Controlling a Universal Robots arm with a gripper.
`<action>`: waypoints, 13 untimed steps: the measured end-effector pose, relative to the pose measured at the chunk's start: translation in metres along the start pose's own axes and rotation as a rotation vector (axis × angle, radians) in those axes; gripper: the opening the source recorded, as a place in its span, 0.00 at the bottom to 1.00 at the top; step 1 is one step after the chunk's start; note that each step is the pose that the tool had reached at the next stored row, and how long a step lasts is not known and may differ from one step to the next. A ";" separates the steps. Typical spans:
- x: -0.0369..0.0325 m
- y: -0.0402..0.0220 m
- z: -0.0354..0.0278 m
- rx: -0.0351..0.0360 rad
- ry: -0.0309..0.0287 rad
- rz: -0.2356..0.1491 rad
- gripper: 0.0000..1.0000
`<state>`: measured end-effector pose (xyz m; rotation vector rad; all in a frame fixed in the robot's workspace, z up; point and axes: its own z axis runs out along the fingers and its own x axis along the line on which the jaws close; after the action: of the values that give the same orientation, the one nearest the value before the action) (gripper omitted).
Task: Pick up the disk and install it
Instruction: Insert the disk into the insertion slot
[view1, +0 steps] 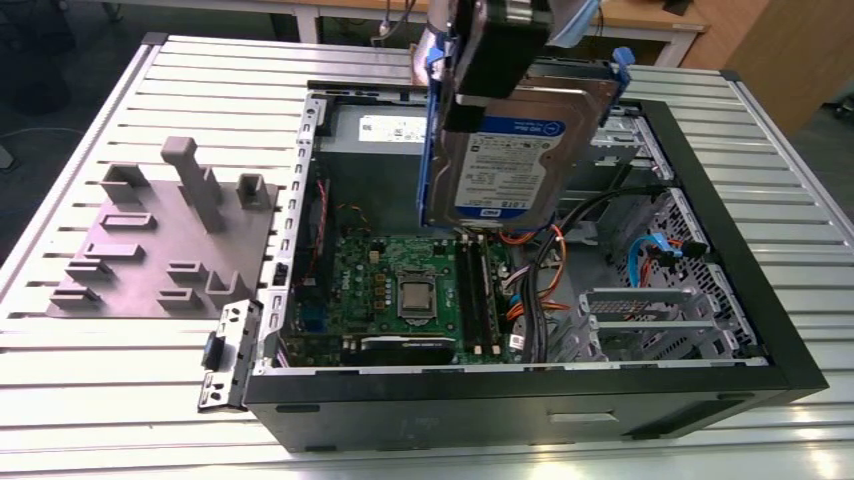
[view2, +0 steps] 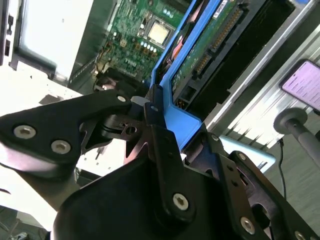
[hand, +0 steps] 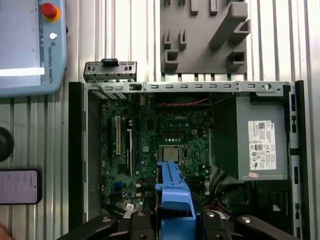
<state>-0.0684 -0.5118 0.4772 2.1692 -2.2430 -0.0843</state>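
Left of the open computer case (view1: 747, 345) on the tabletop (view1: 80, 330), a grey fixture block (view1: 147, 240); above the motherboard (view1: 400, 295), held clamped in the end effector (view1: 487, 85), the disk (view1: 514, 160), long axis vertical, label facing outward.

The disk (view1: 514, 155), silver in blue carrier, hangs upright above the open case.

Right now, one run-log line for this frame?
gripper: shut on disk | silver-metal disk in blue plastic carrier: lifted, upright, above open black computer case | not yet seated
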 end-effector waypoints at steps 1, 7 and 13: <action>-0.0001 -0.0034 0.0003 0.0000 0.0000 0.000 0.36; 0.0000 -0.0108 0.0019 -0.0001 0.0001 0.000 0.36; 0.0091 -0.0113 0.0039 0.0000 -0.0001 0.000 0.36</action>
<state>-0.0576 -0.5212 0.4725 2.1693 -2.2430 -0.0844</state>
